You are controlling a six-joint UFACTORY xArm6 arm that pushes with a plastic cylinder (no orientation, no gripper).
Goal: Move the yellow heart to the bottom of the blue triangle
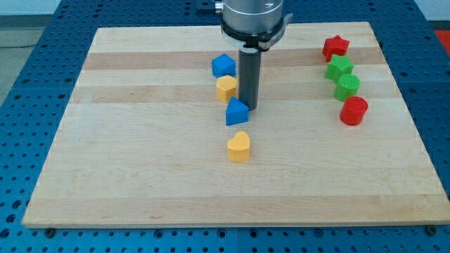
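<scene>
Item: desk (140, 190), wooden, carrying eight blocks. Tool: a plain rod with nothing to open or close, holding nothing; my tip (249, 107) stands just at the view's right of the blue triangle (237, 112), apparently touching it. Task piece: yellow heart (239, 146), near and directly toward the view's bottom from the triangle (seemingly already at its goal side), so it lies down-view and slightly left of my tip. Also: blue cube (223, 65), yellow pentagon-like block (226, 88), red star (335, 48), two green blocks (340, 68) (347, 86), red cylinder (354, 110).
</scene>
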